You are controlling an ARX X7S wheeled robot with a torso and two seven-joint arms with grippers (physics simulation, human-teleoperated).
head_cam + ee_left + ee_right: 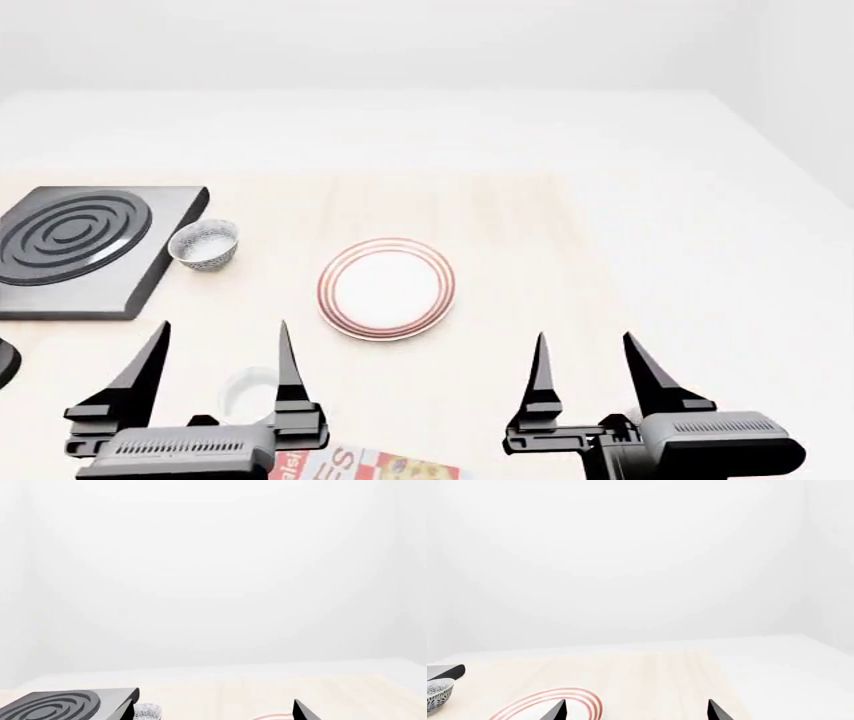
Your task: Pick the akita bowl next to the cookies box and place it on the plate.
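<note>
Head view, left to right. A dark stove plate [80, 245] with concentric rings sits at the far left of the pale wood worktop [534, 260]. Just beside its right edge stands a speckled bowl [204, 244], upright; whether the two touch cannot be told.

Left gripper [220, 375] is low in the frame, fingers spread apart with nothing between them. A small plain white cup [248, 392] shows between and behind those fingers, on the worktop. Just right of the gripper body, at the bottom edge, a strip of the cookies box [380, 466] is visible, red with print; most of it is cut off. The akita bowl next to that box cannot be made out for certain in any view, so its position cannot be told.

The plate [387, 288], white with red rings, lies near mid-worktop, well apart from the speckled bowl, bare.

Right gripper [587, 375] is at lower right, fingers apart, holding nothing.

Left wrist view: stove plate [60, 706], a sliver of the speckled bowl [148, 711], two fingertips apart.

Right wrist view: speckled bowl [437, 694] at one edge, plate rim [554, 697] ahead, two fingertips [557, 711] apart.
</note>
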